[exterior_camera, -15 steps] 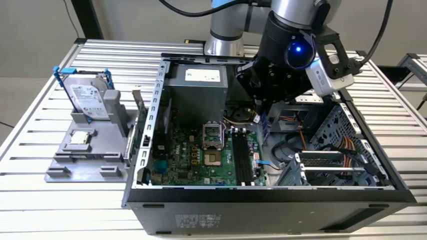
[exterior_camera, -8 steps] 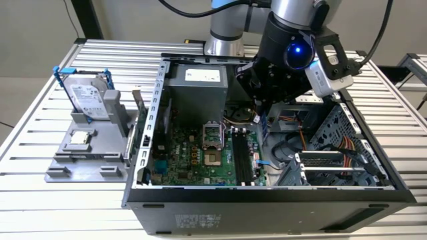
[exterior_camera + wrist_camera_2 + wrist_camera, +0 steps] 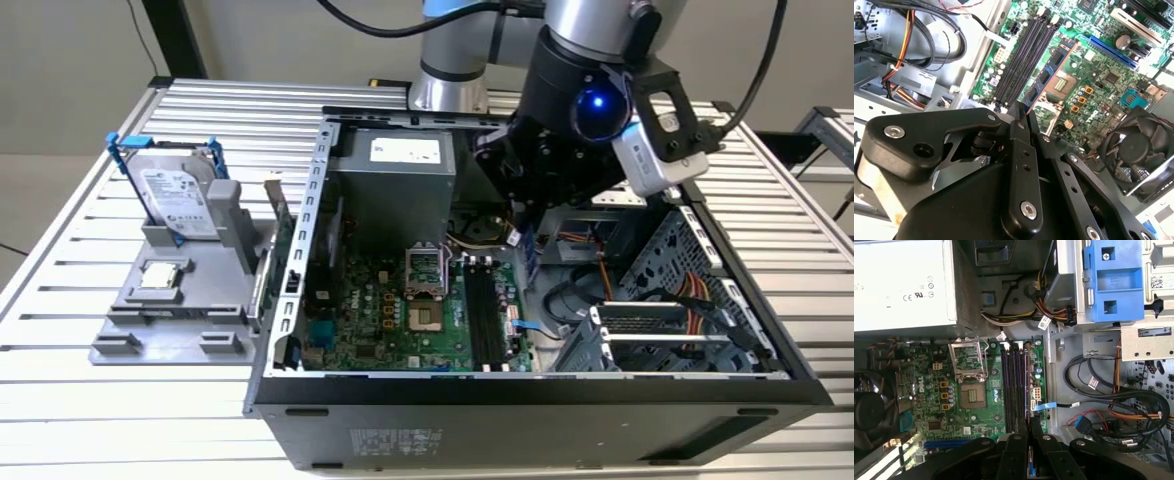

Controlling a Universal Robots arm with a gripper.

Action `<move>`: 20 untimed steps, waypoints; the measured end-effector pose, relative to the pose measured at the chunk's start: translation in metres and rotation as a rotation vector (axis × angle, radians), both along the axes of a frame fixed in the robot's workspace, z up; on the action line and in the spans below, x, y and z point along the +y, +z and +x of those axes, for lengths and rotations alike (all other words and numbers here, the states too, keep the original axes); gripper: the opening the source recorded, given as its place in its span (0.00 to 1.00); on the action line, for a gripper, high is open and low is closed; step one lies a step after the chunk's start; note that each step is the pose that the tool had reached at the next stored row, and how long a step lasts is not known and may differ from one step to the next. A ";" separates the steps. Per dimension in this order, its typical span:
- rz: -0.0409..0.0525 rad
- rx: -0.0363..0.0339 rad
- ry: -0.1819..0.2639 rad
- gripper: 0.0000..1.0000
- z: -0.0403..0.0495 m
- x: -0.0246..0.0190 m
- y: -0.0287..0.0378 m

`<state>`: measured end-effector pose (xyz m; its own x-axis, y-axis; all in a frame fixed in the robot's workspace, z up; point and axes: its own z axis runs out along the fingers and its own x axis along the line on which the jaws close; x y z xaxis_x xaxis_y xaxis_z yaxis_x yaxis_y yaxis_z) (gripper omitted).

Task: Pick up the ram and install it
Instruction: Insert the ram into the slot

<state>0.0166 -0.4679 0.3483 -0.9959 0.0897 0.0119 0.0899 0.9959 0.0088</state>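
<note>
My gripper (image 3: 529, 222) is lowered into the open computer case and is shut on the ram (image 3: 531, 252), a thin blue-green stick that hangs edge-down below the fingers. In the second wrist view the ram (image 3: 1046, 75) juts out from between the black fingers (image 3: 1019, 150) over the motherboard. In the first wrist view the ram (image 3: 1029, 390) appears edge-on as a thin line along the black memory slots (image 3: 1014, 385). The ram sits just above and beside the long black slots (image 3: 483, 315), apart from them.
The black case (image 3: 534, 400) walls surround the arm. Inside are a grey power supply (image 3: 394, 180), a CPU socket (image 3: 424, 270), a fan (image 3: 1136, 150) and loose cables (image 3: 1114, 405). Left of the case, a grey fixture (image 3: 120, 340) holds a hard drive (image 3: 174, 190) and a CPU chip (image 3: 160, 275).
</note>
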 end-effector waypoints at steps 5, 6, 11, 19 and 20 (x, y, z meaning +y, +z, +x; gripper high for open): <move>0.0000 0.0000 0.001 0.00 0.0015 -0.0001 -0.0012; 0.0001 0.0000 0.001 0.00 0.0018 -0.0001 -0.0015; 0.0002 -0.0001 0.010 0.00 0.0044 -0.0004 -0.0036; 0.0001 0.0000 0.016 0.00 0.0062 -0.0025 -0.0076; 0.0001 0.0000 0.016 0.00 0.0063 -0.0027 -0.0086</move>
<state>0.0229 -0.4706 0.3397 -0.9972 0.0734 0.0119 0.0735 0.9973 0.0090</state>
